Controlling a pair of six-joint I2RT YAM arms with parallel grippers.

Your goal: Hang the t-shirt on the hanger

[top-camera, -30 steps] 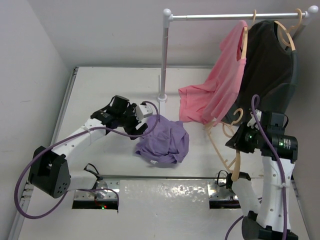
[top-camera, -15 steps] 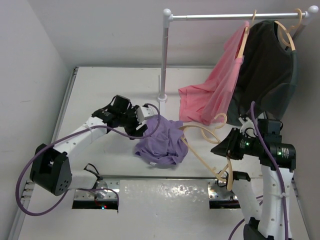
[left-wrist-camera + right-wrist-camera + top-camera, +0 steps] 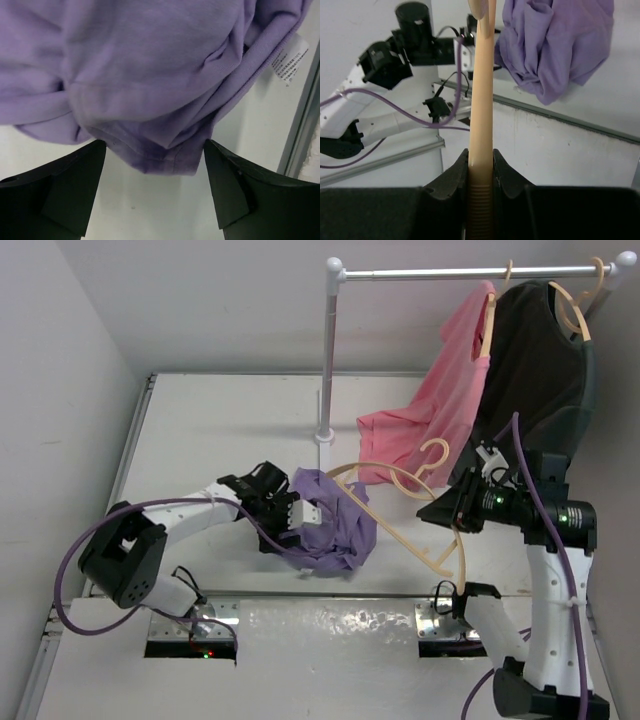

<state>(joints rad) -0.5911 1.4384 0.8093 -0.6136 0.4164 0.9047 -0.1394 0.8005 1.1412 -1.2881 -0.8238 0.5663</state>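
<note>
The lavender t-shirt (image 3: 338, 525) lies crumpled on the white table in the top view. My left gripper (image 3: 298, 514) is low at its left side and open. In the left wrist view the t-shirt (image 3: 150, 75) fills the upper part, and its hem hangs just between the spread tips of the left gripper (image 3: 155, 146). My right gripper (image 3: 452, 512) is shut on one arm of the tan hanger (image 3: 400, 535), held in the air with its far end over the shirt's right edge. In the right wrist view the right gripper (image 3: 481, 157) clamps the hanger (image 3: 482, 100), with the t-shirt (image 3: 555, 45) beyond.
A white rack pole (image 3: 327, 360) stands behind the shirt, and its rail (image 3: 450, 272) runs to the right. A pink shirt (image 3: 440, 410) and a black shirt (image 3: 535, 370) hang from the rail on hangers, close behind my right arm. A wall borders the table's left side.
My left gripper has come forward and down to the shirt's near-left side. My right gripper has swung the hanger up and leftward, so its far end now reaches the shirt.
</note>
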